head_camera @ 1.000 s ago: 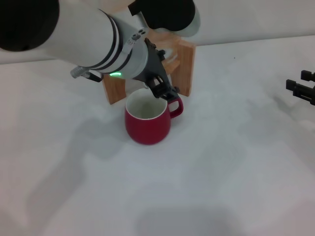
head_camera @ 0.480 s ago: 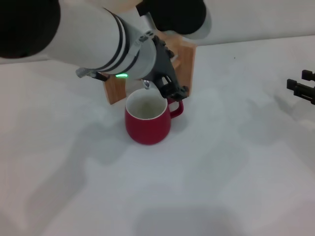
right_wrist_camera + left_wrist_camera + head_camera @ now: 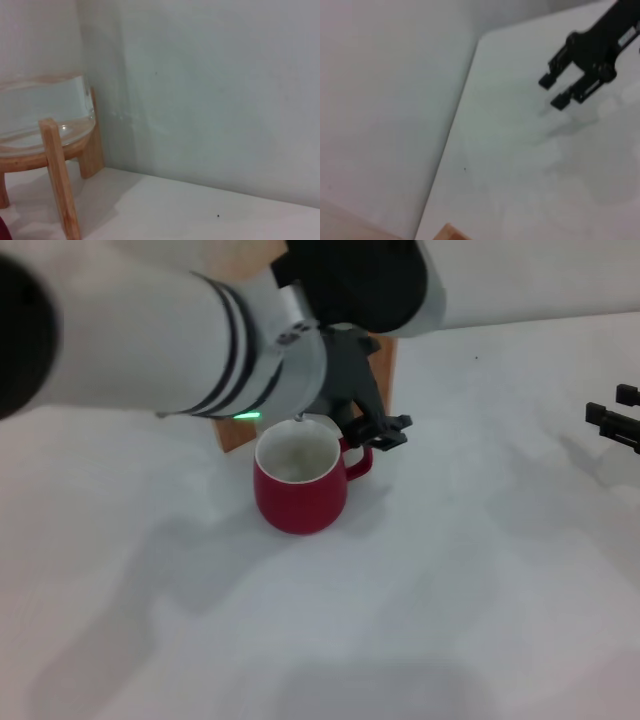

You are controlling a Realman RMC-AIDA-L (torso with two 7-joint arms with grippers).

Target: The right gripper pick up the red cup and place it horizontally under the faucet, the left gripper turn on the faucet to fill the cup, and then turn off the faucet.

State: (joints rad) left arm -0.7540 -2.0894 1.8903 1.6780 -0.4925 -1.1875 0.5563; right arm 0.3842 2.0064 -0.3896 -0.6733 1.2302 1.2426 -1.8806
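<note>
Red cup point(image 3: 299, 488) is seen upright on the white table point(image 3: 430, 600) in the head view, mouth up, loop handle turned toward the robot's right. Its white inside is visible; whether any water is held in it cannot be told. A sliver of its red wall is caught at the corner of the right wrist view.

Just behind the cup stands the wooden stand point(image 3: 383, 370), largely covered by the left arm. The faucet point(image 3: 299, 418) is made out only as a small chrome tip directly above the cup's rim; its lever is hidden. In the right wrist view the glass jar point(image 3: 45, 107) is seen seated in the stand, clear, with a pale band low in the glass (possibly a water line, not certain).

The left gripper point(image 3: 385, 430) is held beside the cup's handle, just past the rim on the robot's right side, near the stand's front leg. Its fingers are seen edge-on against the arm, so the state of the claw cannot be told.

The right gripper point(image 3: 612, 420) is parked at the far right edge of the table, well apart from the cup and cut off by the frame. In the left wrist view its two fingers point(image 3: 547, 80) are shown spread with a clear gap, nothing between them.

A plain pale wall point(image 3: 215, 90) backs the table.
</note>
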